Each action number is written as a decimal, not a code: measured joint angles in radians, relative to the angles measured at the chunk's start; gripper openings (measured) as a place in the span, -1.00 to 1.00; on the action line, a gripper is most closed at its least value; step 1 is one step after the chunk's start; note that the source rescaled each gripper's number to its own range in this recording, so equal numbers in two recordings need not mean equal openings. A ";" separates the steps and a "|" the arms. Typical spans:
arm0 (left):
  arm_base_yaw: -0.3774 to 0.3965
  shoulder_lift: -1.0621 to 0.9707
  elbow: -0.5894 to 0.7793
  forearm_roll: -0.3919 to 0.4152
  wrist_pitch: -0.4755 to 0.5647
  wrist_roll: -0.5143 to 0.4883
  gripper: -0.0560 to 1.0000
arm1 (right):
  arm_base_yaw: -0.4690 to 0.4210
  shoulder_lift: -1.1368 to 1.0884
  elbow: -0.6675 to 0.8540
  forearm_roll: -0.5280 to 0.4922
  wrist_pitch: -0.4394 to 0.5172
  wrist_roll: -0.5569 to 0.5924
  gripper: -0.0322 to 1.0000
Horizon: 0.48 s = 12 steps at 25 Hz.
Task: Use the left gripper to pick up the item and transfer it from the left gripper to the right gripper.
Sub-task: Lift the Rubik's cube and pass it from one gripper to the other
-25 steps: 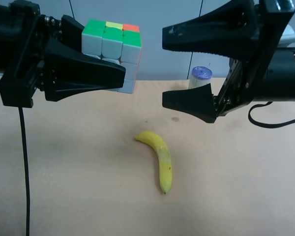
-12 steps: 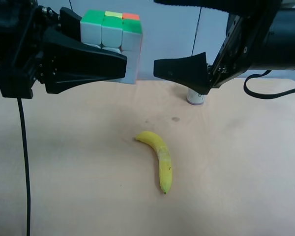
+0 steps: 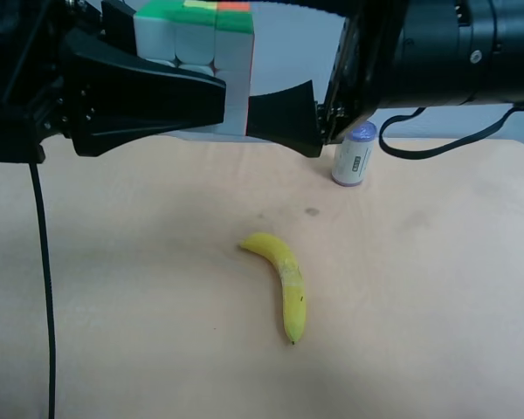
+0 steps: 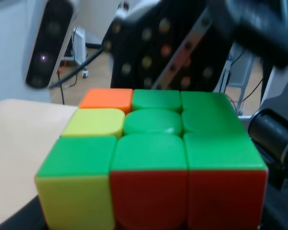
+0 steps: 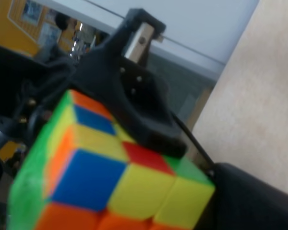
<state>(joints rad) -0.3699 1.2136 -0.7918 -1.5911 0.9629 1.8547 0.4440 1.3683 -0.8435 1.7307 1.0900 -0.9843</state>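
The puzzle cube [image 3: 192, 44] is held high above the table, with green, yellow and orange stickers on top. My left gripper [image 3: 188, 70], the wedge-fingered one at the exterior high view's left, is shut on it. My right gripper [image 3: 253, 63] comes in from that view's right, open, with one finger above and one finger [image 3: 284, 118] below, at the cube's right side. I cannot tell if it touches the cube. The cube fills the left wrist view [image 4: 153, 158] and the right wrist view [image 5: 110, 177], where a left gripper finger [image 5: 139, 110] presses on it.
A yellow banana [image 3: 284, 279] lies on the tan table [image 3: 437, 288] near the middle. A white can with a purple lid [image 3: 354, 155] stands at the back right, under the right arm. A thin black cable [image 3: 42, 288] hangs down at the left.
My right gripper has moved left and up, from well apart to straddling the cube's right side. The left gripper has lifted the cube slightly. The can has come into full view.
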 joint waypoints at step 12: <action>0.000 0.000 0.000 -0.011 -0.004 0.007 -0.89 | 0.043 0.029 -0.003 0.015 -0.046 -0.020 1.00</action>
<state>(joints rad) -0.3699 1.2136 -0.7918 -1.6020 0.9593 1.8613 0.4869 1.3968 -0.8465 1.7458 1.0440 -1.0044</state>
